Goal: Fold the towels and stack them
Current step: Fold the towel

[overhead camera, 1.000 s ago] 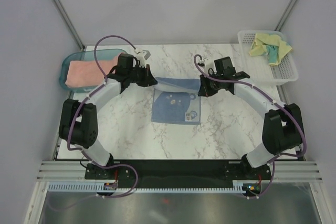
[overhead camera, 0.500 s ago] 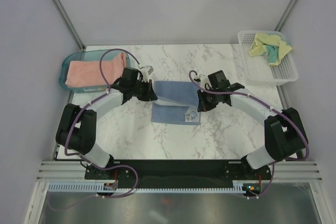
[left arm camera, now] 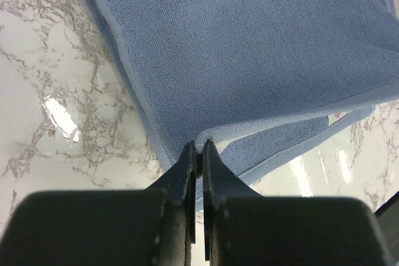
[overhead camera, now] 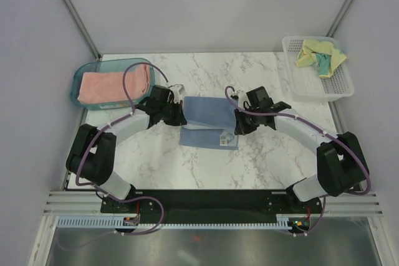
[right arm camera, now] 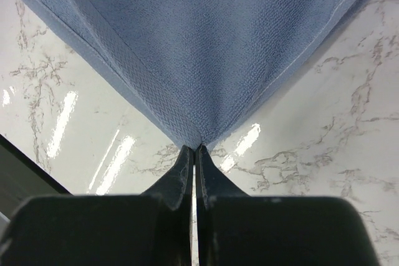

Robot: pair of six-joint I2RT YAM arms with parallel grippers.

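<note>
Pretty tidy build. White shells on the long links of the left arm [overhead camera: 121,126] and right arm [overhead camera: 300,126], chunky black joints between. Purple cable [overhead camera: 134,63] looped along each. Black mounting plate [overhead camera: 206,200] down at the bases. Left claw [left arm camera: 198,154] and right claw [right arm camera: 194,151]: slim matte-black fingers, thin tips.

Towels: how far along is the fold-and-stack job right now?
Done: the salmon-pink towel lies folded in the teal tray. In hand: the left tool and right tool each pinch a corner of the light blue towel, half folded over itself. Left: the yellow-and-teal towel sits crumpled in the white mesh basket; nothing is stacked yet.
</note>
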